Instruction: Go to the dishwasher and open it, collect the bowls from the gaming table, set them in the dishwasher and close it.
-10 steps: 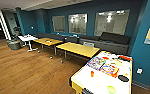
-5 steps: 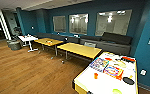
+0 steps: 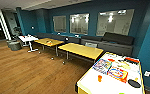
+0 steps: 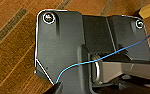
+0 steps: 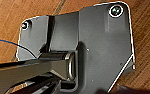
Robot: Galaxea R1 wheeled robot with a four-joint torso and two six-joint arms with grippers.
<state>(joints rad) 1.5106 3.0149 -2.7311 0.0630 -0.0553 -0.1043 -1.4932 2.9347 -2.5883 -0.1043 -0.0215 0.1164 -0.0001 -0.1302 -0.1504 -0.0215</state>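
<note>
Head view showed the gaming tabletop nearer than a second before, a black bowl on it, so the approach continued; end effector state I could not tell.

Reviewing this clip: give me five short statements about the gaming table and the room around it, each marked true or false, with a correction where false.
1. The gaming table has a white top with a yellowish edge. True.
2. A small orange cup stands on the gaming table. True.
3. A black bowl sits on one of the plain yellow tables. False: it sits on the gaming table, near its right edge.
4. The floor is grey carpet. False: it is brown wood planking.
5. A dark sofa stands along the blue wall behind the yellow tables. True.
</note>
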